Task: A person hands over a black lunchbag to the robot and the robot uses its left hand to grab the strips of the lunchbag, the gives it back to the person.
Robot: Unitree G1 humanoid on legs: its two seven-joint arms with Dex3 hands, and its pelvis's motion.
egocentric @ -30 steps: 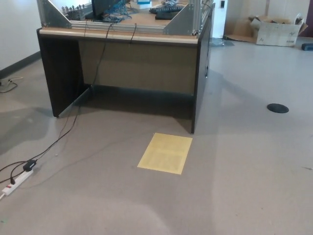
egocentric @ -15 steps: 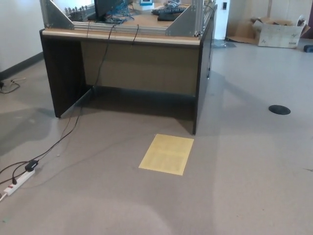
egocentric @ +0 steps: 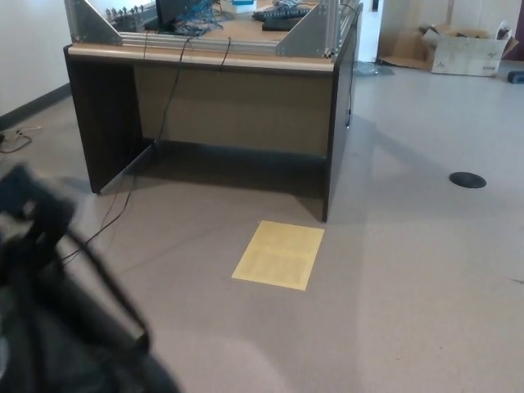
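— Lunchbag [egocentric: 57,327]: where does it show?

— Low in the left corner of the head view, very near the camera. It is a big black blur. Thin dark strips [egocentric: 106,282] slant across it from the upper left down toward the bottom edge. Its outline is too smeared to tell how it hangs.

— Does the robot's left hand have it?

— Yes. A dark lump [egocentric: 29,201] sits at the top of the blur, where the strips meet. It is the hand. Whether any fingers are spread, pressed together or pinching the strips cannot be told. The right hand does not show.

— And behind the blur?

— Grey floor [egocentric: 409,286] with a yellow sheet [egocentric: 278,255] lying flat on it, just before the near right corner of the counter [egocentric: 233,110]. The counter has dark side panels and a light top. A metal frame [egocentric: 315,33] stands along its near edge, and black cables [egocentric: 168,90] drop over that edge to the floor. A round black disc [egocentric: 467,179] lies on the floor well to the right. A torn cardboard box [egocentric: 463,51] rests far back on the right.
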